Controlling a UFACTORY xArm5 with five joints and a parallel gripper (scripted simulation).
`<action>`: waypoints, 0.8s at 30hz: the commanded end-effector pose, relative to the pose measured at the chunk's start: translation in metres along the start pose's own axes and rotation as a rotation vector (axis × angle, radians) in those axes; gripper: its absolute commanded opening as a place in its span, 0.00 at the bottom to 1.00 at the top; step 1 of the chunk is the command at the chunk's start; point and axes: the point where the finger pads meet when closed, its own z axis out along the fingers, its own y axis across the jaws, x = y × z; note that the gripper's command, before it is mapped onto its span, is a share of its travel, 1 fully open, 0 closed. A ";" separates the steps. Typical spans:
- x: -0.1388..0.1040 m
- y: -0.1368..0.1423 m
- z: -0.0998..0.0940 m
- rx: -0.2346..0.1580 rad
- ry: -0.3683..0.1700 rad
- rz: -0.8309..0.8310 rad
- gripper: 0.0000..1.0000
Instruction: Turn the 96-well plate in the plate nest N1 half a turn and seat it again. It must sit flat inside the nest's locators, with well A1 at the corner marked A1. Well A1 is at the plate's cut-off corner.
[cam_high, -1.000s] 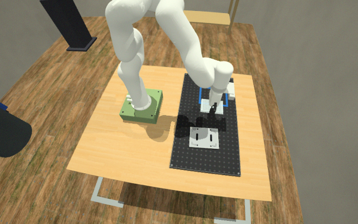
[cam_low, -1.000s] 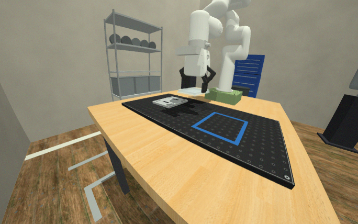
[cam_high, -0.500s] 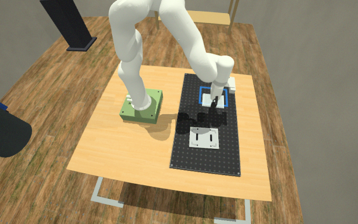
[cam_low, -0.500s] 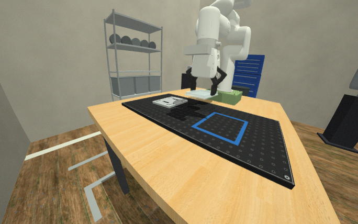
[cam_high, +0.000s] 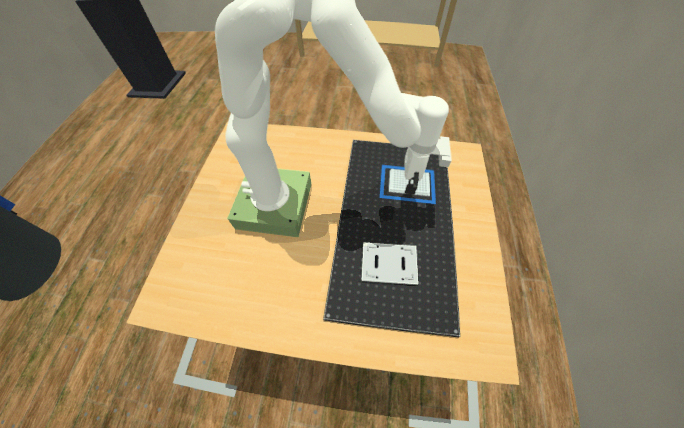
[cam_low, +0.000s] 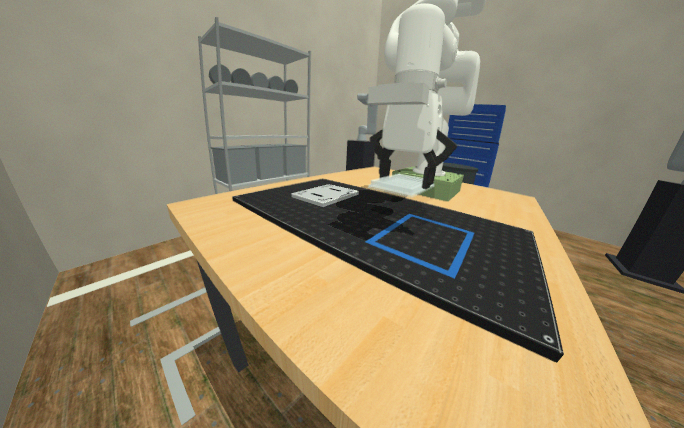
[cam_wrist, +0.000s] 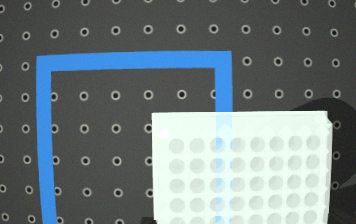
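Note:
The clear white 96-well plate (cam_high: 398, 181) (cam_low: 401, 185) (cam_wrist: 240, 170) hangs in the air, held level over the black perforated board (cam_high: 393, 312) (cam_low: 494, 282) (cam_wrist: 280, 50). My gripper (cam_high: 411, 190) (cam_low: 406, 176) is shut on the plate, one finger on each side. In the top view the plate is above the blue marked rectangle (cam_high: 383, 182) (cam_low: 408, 258) (cam_wrist: 135, 60). In the wrist view a small corner mark shows at the plate's top left. The white plate nest N1 (cam_high: 389, 275) (cam_low: 312, 202) lies empty nearer the board's front end, its two dark slots bare.
The arm's green base block (cam_high: 290, 201) (cam_low: 448, 187) stands on the wooden table (cam_high: 226, 282) (cam_low: 353, 343) left of the board. A metal shelf (cam_low: 254, 111) and a blue cabinet (cam_low: 476, 136) stand beyond the table. A dark pillar (cam_high: 131, 45) stands on the floor.

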 end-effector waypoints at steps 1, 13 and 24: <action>0.004 -0.015 -0.001 -0.001 0.004 0.000 0.00; 0.009 -0.047 0.001 -0.001 0.004 0.000 0.00; 0.012 -0.067 0.001 0.000 0.004 0.000 0.00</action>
